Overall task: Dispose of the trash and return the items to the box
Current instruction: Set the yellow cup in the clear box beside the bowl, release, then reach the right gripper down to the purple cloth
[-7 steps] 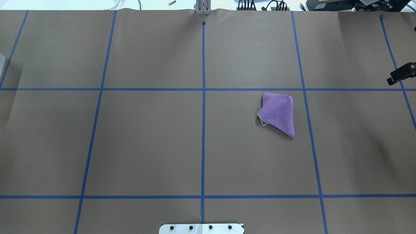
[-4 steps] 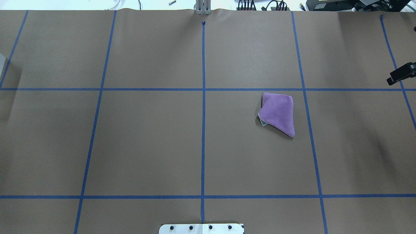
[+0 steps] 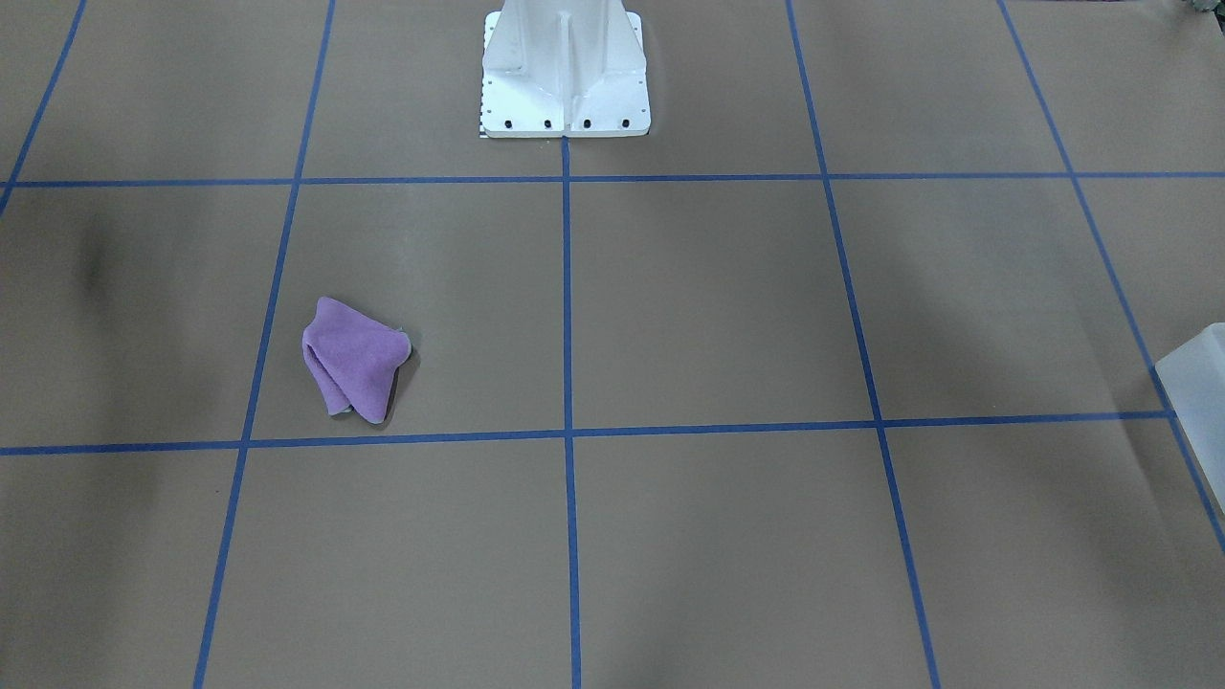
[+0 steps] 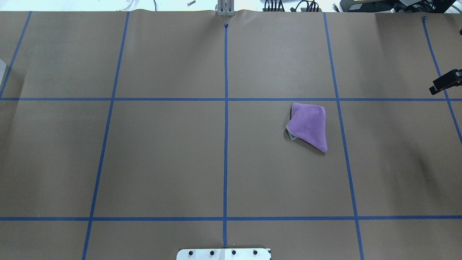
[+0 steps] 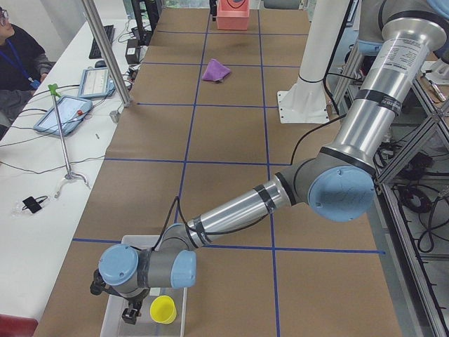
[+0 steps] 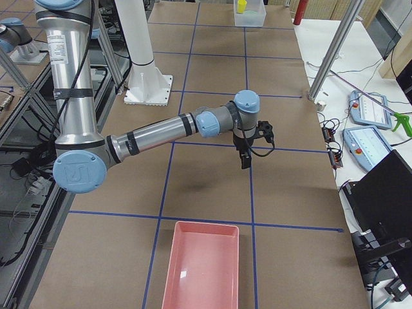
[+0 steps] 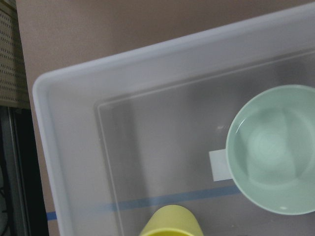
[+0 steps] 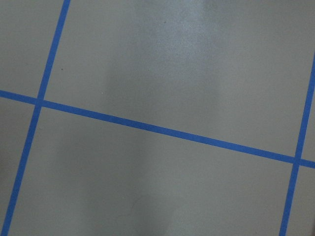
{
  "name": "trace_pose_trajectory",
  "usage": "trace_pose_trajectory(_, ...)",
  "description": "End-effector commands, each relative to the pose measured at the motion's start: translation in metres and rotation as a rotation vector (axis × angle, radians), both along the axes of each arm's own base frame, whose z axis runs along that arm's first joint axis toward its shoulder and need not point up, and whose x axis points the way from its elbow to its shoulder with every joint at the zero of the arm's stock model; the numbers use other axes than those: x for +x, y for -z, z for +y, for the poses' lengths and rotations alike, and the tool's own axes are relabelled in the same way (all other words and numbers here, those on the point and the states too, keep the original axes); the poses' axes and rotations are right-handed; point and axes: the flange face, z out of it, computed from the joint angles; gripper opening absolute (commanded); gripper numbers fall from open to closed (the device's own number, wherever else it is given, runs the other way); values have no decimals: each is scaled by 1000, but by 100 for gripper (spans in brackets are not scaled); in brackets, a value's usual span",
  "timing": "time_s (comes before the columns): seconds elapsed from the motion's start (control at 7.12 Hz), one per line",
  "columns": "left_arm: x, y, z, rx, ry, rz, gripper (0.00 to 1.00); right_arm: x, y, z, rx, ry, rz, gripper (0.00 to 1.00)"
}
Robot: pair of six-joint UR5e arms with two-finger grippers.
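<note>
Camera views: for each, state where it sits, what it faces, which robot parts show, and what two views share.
Front-facing: across the table, facing the robot base, steeply down.
Overhead: behind the robot, looking forward and down; base edge shows.
Exterior left: table's left end; near left arm over the box.
Exterior right: opposite end; near right arm.
Left wrist: down into the box; no robot parts.
Right wrist: down onto taped paper; no robot parts.
Shared: purple cloth, in front-facing and overhead.
</note>
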Motion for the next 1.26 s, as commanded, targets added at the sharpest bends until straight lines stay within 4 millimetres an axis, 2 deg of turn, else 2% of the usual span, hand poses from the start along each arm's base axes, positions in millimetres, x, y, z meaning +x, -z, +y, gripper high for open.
trace_pose_trajectory(0.0, -7, 122, 16, -72, 66, 15, 99, 0, 0, 0, -1, -1, 0, 100)
trace_pose_trajectory(0.14, 2, 153, 65, -90, 105, -2, 99, -2, 7, 0, -25, -39, -9, 100)
trace_pose_trajectory(0.28, 11, 166, 121, -73, 107, 1, 99, -11, 22, -5, -43, -70, -23, 100)
trace_pose_trajectory(0.42, 18, 178, 151, -61, 107, 6, 99, -29, 37, -2, -61, -86, -34, 100)
trace_pose_trajectory(0.56, 19, 181, 154, -64, 115, 9, 99, -63, 67, -4, -80, -110, -55, 100)
trace_pose_trajectory(0.7, 21, 179, 154, -69, 112, 9, 99, -117, 102, 2, -106, -144, -62, 100)
trace_pose_trajectory(0.84, 21, 180, 154, -66, 112, 9, 99, -178, 136, 10, -138, -189, -68, 100)
trace_pose_trajectory(0.98, 21, 180, 154, -66, 112, 9, 99, -231, 156, 19, -160, -214, -64, 100)
trace_pose_trajectory(1.12, 21, 180, 154, -64, 112, 10, 99, -264, 163, 19, -153, -234, -42, 99)
